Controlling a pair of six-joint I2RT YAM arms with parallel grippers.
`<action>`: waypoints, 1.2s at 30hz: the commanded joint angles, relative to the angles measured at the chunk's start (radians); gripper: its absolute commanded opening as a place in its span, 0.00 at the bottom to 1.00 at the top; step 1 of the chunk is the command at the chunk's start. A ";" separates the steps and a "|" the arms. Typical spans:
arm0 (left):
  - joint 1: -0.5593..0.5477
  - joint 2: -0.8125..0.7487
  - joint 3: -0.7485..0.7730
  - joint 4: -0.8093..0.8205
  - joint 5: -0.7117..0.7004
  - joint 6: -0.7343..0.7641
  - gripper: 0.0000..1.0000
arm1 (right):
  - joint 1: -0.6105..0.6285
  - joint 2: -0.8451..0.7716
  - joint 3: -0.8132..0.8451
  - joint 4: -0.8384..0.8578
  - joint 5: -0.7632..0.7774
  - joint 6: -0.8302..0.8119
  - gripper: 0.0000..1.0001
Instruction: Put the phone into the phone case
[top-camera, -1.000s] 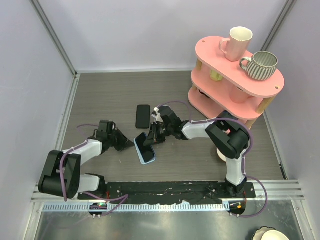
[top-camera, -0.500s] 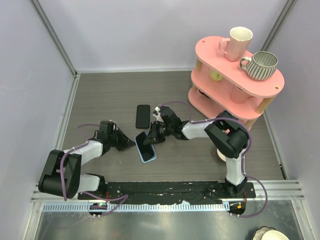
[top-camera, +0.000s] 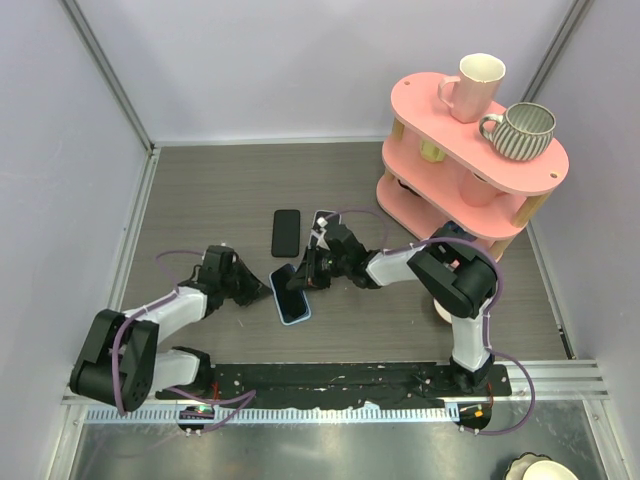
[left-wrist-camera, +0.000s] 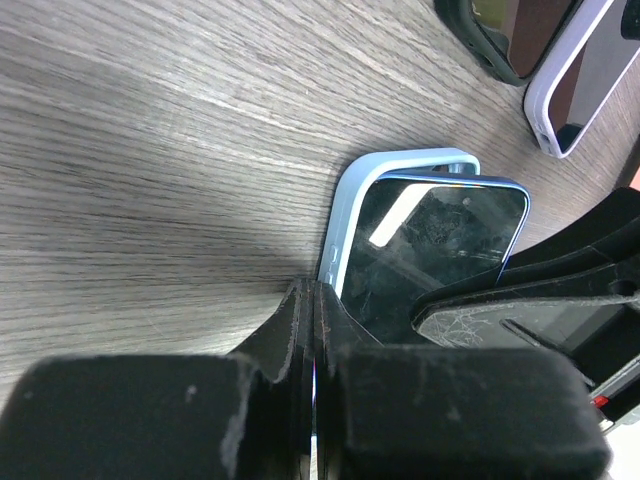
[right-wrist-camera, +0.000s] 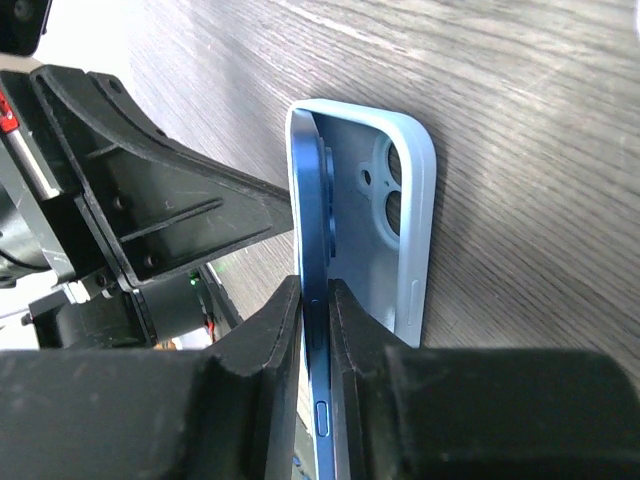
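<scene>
A light blue phone case (top-camera: 296, 316) lies open side up on the table, in front of the arms. The dark blue phone (top-camera: 287, 293) stands tilted in it, its left edge down inside the case (right-wrist-camera: 405, 190) and its right edge raised. My right gripper (right-wrist-camera: 315, 300) is shut on the phone (right-wrist-camera: 313, 250), one finger on each face. My left gripper (left-wrist-camera: 311, 300) is shut with nothing between its fingers. Its tip rests at the case's left rim (left-wrist-camera: 338, 225), beside the phone's screen (left-wrist-camera: 430, 240).
A black phone (top-camera: 286, 231) and a white-cased one (top-camera: 323, 218) lie just behind the work spot. A pink three-level shelf (top-camera: 470, 150) with two mugs (top-camera: 478, 82) stands at the back right. Grey walls close the left, back and right sides.
The phone and right gripper have edged slightly down and left over the case. The left gripper has slid a little closer along the case's left side.
</scene>
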 joint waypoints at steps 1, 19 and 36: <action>-0.078 0.012 -0.030 -0.051 -0.039 -0.028 0.00 | 0.007 0.014 -0.036 0.073 0.145 0.068 0.19; -0.096 -0.029 -0.021 -0.044 -0.037 -0.047 0.00 | -0.009 -0.156 -0.015 -0.166 0.241 -0.013 0.44; -0.096 -0.066 0.001 -0.072 -0.048 -0.019 0.00 | -0.009 -0.197 0.110 -0.467 0.357 -0.195 0.40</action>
